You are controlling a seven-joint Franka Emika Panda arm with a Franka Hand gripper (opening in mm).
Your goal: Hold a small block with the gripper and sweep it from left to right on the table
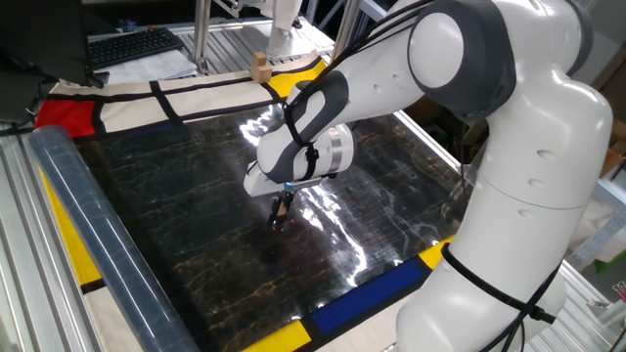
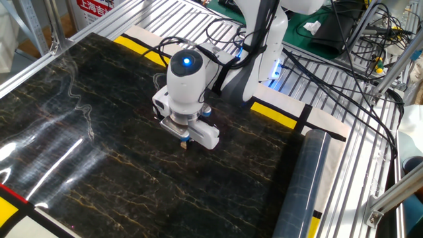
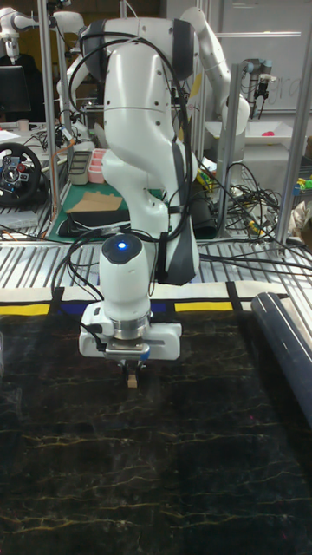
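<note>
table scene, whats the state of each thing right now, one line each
gripper: pointing straight down, jaws shut on the small block
small block: held at the jaw tips, down at the table surface
table: flat, glossy, glare streaks
larger wooden block: resting on the far border, untouched
clear roll: lying along the table edge
arm's light: lit blue

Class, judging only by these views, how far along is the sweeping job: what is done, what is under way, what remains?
Done: the gripper holds the small block. Under way: it sits low over the middle of the table. Remaining: the rest of the sweep to one side.
</note>
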